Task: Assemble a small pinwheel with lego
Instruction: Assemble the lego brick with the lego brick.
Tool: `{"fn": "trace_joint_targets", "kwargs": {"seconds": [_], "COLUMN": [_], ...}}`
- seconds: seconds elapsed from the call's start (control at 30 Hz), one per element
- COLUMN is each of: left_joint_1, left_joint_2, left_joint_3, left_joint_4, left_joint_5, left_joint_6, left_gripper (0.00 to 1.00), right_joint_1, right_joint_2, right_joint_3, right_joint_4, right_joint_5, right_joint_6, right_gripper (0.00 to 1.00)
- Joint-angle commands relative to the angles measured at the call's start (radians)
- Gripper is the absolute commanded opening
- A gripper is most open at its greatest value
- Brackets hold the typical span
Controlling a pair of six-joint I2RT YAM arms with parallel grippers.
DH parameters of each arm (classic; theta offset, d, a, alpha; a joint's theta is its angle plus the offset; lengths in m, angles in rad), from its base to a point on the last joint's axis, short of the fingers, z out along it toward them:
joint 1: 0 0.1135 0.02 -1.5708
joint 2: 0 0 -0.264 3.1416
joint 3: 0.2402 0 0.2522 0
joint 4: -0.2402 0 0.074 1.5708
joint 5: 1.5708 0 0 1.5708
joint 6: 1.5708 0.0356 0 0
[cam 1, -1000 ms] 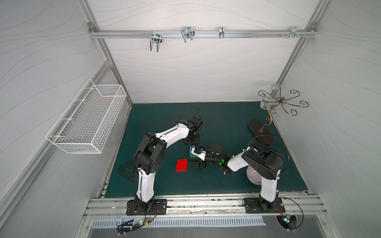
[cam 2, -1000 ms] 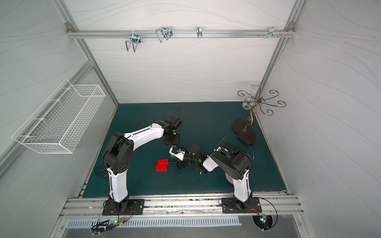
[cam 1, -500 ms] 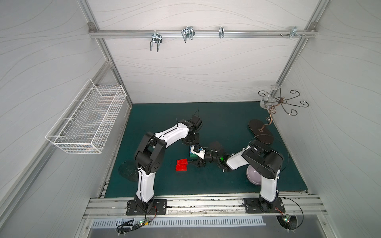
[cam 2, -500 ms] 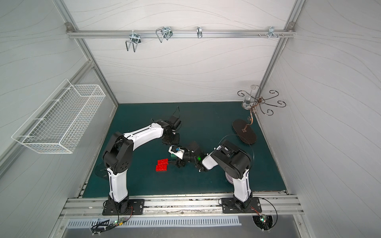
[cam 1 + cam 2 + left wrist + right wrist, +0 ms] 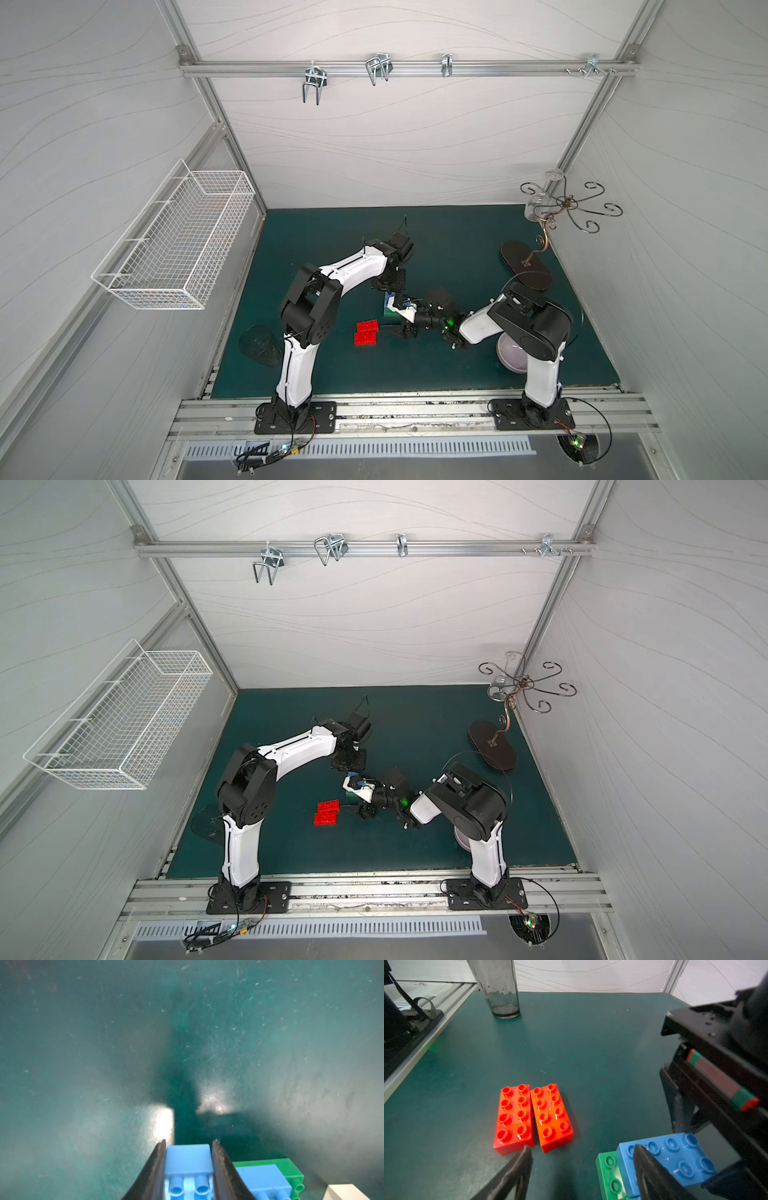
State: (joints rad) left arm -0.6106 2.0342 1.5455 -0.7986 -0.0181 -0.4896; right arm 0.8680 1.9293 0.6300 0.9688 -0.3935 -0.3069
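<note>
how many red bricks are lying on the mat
2. One red brick lies flat, studs up, on the green mat; the second red brick lies right beside it. No other shows, though part of the mat is hidden from view.

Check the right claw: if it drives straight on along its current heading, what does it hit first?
Most likely the two red bricks. In the right wrist view they lie flat ahead of the open right claw, with one fingertip near their closest corner. Depth is unclear. The glass stands well beyond.
</note>
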Motion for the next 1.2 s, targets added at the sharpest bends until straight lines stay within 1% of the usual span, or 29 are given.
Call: {"fn": "trace_joint_targets", "kwargs": {"seconds": [0.0, 0.27, 0.37, 0.4, 0.43, 0.47, 0.5, 0.6, 0.67, 0.73, 0.8, 0.87, 0.93, 0.97, 1.03, 1.1, 1.17], "left_joint_1": [-0.024, -0.021, -0.02, -0.021, -0.02, -0.02, -0.02, -0.017, -0.011, 0.001, 0.015, 0.041, 0.074, 0.087, 0.113, 0.139, 0.161], "left_joint_2": [0.011, -0.002, -0.003, -0.007, -0.013, -0.017, -0.022, -0.034, -0.043, -0.048, -0.06, -0.085, -0.125, -0.149, -0.205, -0.246, -0.284], "left_joint_3": [-0.007, 0.049, 0.066, 0.068, 0.067, 0.068, 0.07, 0.088, 0.091, 0.098, 0.094, 0.07, 0.031, 0.012, -0.023, -0.035, -0.036], "left_joint_4": [0.039, 0.011, 0.001, 0.001, -0.001, -0.001, -0.002, -0.016, -0.016, -0.018, -0.022, -0.014, 0.009, 0.021, 0.042, 0.035, -0.033], "left_joint_5": [0.048, 0.037, 0.04, 0.042, 0.043, 0.045, 0.045, 0.033, 0.037, 0.044, 0.039, 0.058, 0.072, 0.071, 0.064, 0.075, 0.09], "left_joint_6": [0.0, 0.014, 0.012, 0.011, 0.01, 0.009, 0.008, 0.008, 0.004, 0.0, -0.005, -0.021, -0.036, -0.039, -0.04, -0.032, -0.013], "left_gripper": [0.12, 0.14, 0.18, 0.23, 0.35, 0.43, 0.47, 0.67, 0.73, 0.76, 0.78, 0.83, 0.9, 0.99, 1.0, 1.0, 1.0], "right_joint_1": [-0.013, -0.013, -0.013, -0.012, -0.013, -0.012, -0.012, -0.012, -0.012, -0.013, -0.015, -0.021, -0.03, -0.035, -0.05, -0.069, -0.085], "right_joint_2": [0.106, 0.104, 0.103, 0.094, 0.081, 0.07, 0.054, 0.006, -0.02, -0.034, -0.048, -0.091, -0.145, -0.169, -0.226, -0.271, -0.321], "right_joint_3": [-0.057, -0.055, -0.053, -0.051, -0.048, -0.041, -0.031, 0.005, 0.033, 0.06, 0.05, 0.026, 0.033, 0.043, 0.051, 0.06, 0.059], "right_joint_4": [-0.364, -0.365, -0.363, -0.369, -0.377, -0.387, -0.405, -0.466, -0.509, -0.549, -0.524, -0.471, -0.48, -0.497, -0.512, -0.53, -0.554], "right_joint_5": [0.047, 0.055, 0.052, 0.049, 0.043, 0.04, 0.031, 0.007, -0.006, -0.022, -0.027, -0.038, -0.065, -0.075, -0.095, -0.121, -0.139], "right_joint_6": [0.06, 0.057, 0.058, 0.06, 0.058, 0.058, 0.053, 0.036, 0.025, 0.008, 0.009, 0.039, 0.066, 0.074, 0.093, 0.114, 0.133], "right_gripper": [0.78, 0.78, 0.78, 0.78, 0.78, 0.78, 0.78, 0.79, 0.79, 0.79, 0.79, 0.79, 0.81, 0.81, 0.84, 0.84, 0.84]}}
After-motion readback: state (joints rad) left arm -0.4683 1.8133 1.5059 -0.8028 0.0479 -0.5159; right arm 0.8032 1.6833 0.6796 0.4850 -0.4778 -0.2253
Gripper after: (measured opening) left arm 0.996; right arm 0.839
